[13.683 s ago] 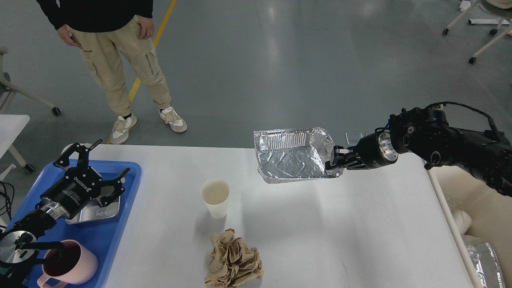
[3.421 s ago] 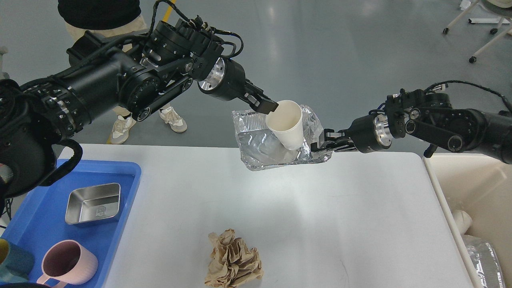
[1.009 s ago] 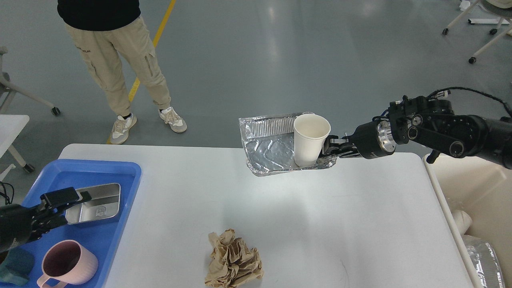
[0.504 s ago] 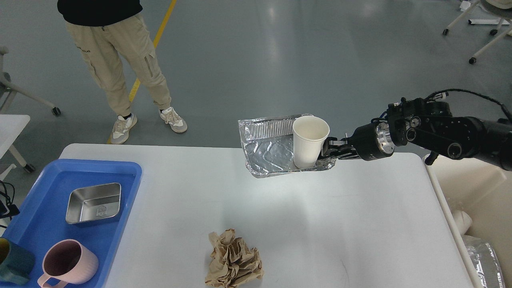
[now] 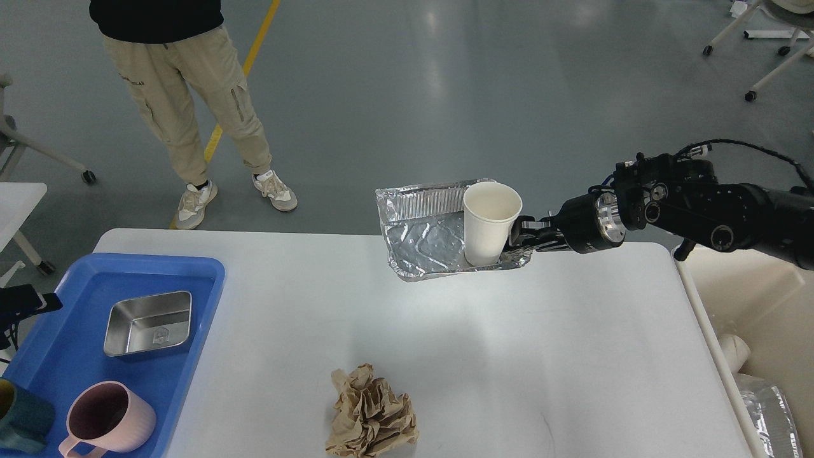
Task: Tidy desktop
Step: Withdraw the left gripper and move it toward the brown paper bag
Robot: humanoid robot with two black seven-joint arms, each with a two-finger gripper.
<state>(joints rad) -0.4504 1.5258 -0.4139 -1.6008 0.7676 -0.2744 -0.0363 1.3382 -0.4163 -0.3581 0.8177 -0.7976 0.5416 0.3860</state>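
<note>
My right gripper (image 5: 523, 235) is shut on the right rim of a crumpled foil tray (image 5: 423, 245) and holds it in the air over the far edge of the white desktop (image 5: 509, 356). A white paper cup (image 5: 488, 222) stands upright inside the tray, at its right end beside the fingers. A ball of crumpled brown paper (image 5: 372, 413) lies on the desktop near its front edge. Of my left gripper (image 5: 28, 302) only a small black tip shows at the far left edge, beside the blue tray, and its fingers cannot be told apart.
A blue tray (image 5: 70, 362) at the left holds a steel container (image 5: 149, 323), a pink mug (image 5: 108, 420) and a teal cup (image 5: 19, 416). A cream bin (image 5: 763, 299) with discarded items stands off the right edge. A person (image 5: 184, 95) stands beyond the far left corner.
The left arm drew back off the blue tray toward the left edge, and now only its tip shows there. The right gripper with the tray and cup drifted slightly left.
</note>
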